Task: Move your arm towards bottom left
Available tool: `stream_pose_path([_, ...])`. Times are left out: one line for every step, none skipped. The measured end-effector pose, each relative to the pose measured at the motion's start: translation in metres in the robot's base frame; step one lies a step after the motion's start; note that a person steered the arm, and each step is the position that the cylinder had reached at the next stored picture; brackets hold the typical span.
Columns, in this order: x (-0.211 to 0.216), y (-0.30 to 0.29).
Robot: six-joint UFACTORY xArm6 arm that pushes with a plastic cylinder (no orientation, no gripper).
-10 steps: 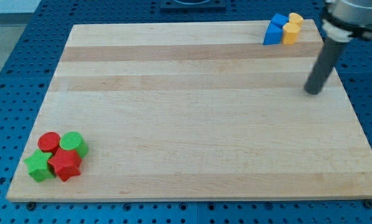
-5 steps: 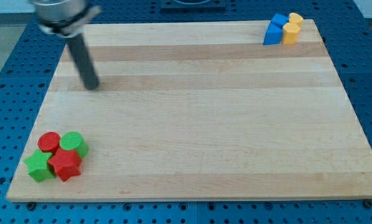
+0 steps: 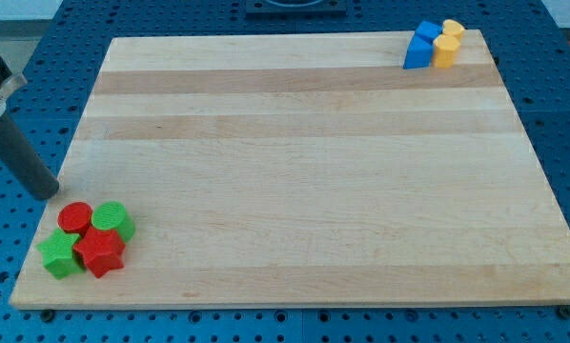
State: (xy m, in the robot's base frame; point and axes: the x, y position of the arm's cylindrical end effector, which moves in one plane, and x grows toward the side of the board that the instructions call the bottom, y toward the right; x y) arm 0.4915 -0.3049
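Tip (image 3: 49,192) of my bare rod, holding nothing, sits just off the wooden board's (image 3: 304,171) left edge, just above-left of the red cylinder (image 3: 73,217) in the bottom-left cluster.

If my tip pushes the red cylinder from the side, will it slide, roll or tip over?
The red cylinder stands upright on a flat end, so it would probably slide, not roll. It looks squat, so tipping seems unlikely. It touches the green cylinder and red star, which would likely shift too.
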Motion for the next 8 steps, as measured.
stream_pose_path([0.012, 0.000])
stream_pose_path([0.024, 0.000])
stream_pose_path([0.035, 0.000])
stream_pose_path([0.047, 0.001])
stream_pose_path([0.061, 0.001])
stream_pose_path([0.093, 0.001])
stream_pose_path([0.114, 0.013])
stream_pose_path([0.095, 0.043])
